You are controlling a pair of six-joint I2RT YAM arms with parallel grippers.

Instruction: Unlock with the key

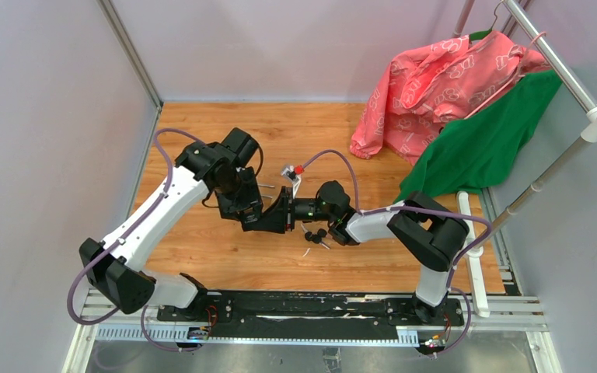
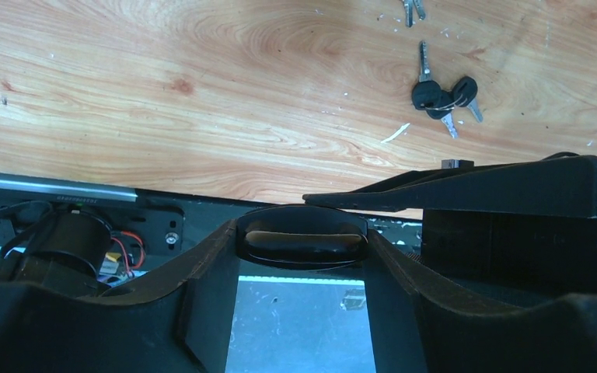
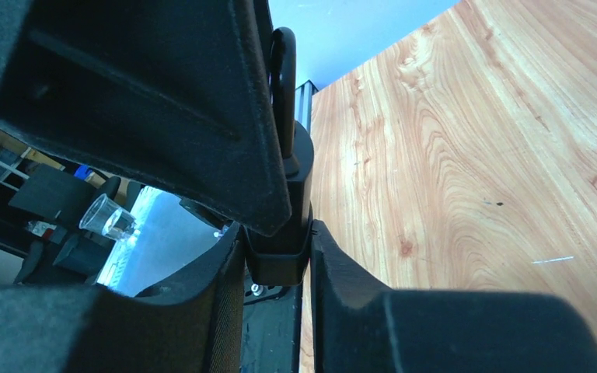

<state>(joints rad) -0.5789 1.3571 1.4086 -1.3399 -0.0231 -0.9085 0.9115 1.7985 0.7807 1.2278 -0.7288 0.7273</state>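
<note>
My left gripper is shut on a black padlock, held above the wooden table. In the right wrist view the padlock's shackle stands up behind a left finger. Below it is the lower part of the lock's body. My right gripper meets the left one head-on, and its jaws press the lock's body from both sides.
A bunch of black-headed keys lies on the wood under the grippers, with more keys nearby. A pink garment and a green one hang from a rack at the back right.
</note>
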